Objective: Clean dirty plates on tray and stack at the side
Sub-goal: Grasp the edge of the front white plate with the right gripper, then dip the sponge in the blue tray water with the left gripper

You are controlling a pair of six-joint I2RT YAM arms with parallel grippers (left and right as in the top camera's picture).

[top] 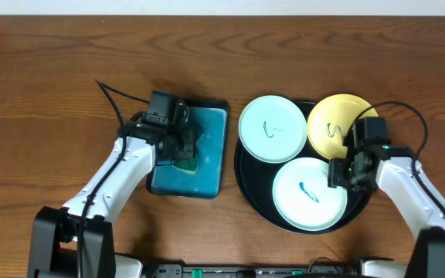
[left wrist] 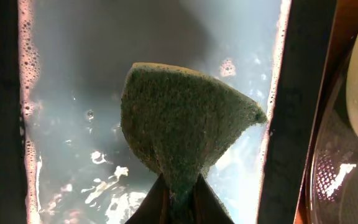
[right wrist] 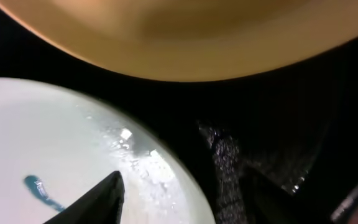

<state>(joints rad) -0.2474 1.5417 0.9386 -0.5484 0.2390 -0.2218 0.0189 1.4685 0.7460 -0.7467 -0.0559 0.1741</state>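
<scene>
Left end effector [left wrist: 179,194] tight on green sponge [left wrist: 185,118] over soapy teal tray [top: 213,147]

This is looking like a robotics lab bench. A white-and-black left robot arm [top: 114,174] and its matching right robot arm [top: 412,185] are reaching in from the lower corners of the overhead frame across a bare brown wood-grain tabletop [top: 52,62]. Mid-frame, a rectangular teal tray [top: 211,147] of foamy water, a green scouring sponge [left wrist: 179,118] over it, is sitting beside a round glossy black tray [top: 249,181].
</scene>
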